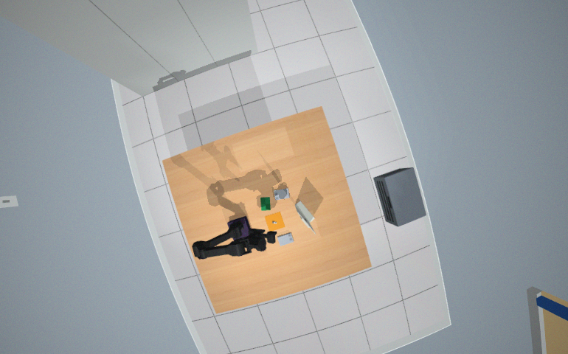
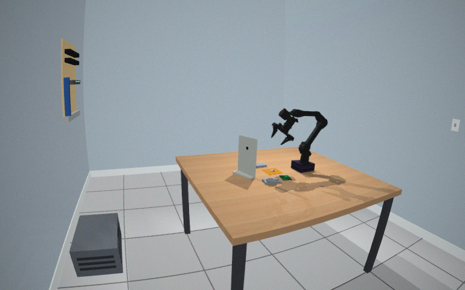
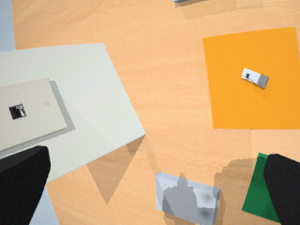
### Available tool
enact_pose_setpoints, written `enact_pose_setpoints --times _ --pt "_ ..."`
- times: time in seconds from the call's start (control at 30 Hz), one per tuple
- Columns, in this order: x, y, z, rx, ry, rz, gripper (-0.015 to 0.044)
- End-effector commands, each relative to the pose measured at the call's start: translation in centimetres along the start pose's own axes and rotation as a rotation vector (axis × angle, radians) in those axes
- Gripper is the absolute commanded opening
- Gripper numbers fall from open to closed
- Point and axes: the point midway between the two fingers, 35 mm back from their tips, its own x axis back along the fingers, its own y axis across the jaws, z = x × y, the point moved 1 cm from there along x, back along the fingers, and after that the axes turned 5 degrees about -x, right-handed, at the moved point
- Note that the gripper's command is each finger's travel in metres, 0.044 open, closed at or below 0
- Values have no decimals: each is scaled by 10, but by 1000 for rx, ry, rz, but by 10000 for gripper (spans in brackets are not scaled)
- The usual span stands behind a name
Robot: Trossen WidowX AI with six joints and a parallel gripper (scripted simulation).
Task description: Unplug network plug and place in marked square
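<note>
The network plug (image 1: 274,222) (image 2: 272,170) (image 3: 255,78), white with a grey end, lies on the orange marked square (image 1: 279,216) (image 2: 266,173) (image 3: 230,108), wholly within its edges. The upright panel (image 1: 308,221) (image 2: 247,159) (image 3: 100,84) stands on the table with its socket (image 2: 247,148) (image 3: 18,112) empty and dark. My gripper (image 1: 273,237) (image 2: 277,141) (image 3: 159,164) is wide open and empty. It hangs high above the table, well clear of the plug, the square and the panel.
A green square (image 1: 265,203) (image 2: 285,177) (image 3: 258,202) lies beside the orange one. A grey-blue block (image 1: 281,193) (image 2: 270,180) (image 3: 185,199) lies near it. Another pale block (image 1: 285,238) (image 2: 261,165) lies on the orange square's other side.
</note>
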Motion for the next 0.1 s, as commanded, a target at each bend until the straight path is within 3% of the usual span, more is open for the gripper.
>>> enact_pose_setpoints --times 0.0,0.07 --pt "0 0 -1 -6 -5 2 440" --pt "0 0 -1 -6 -5 2 440"
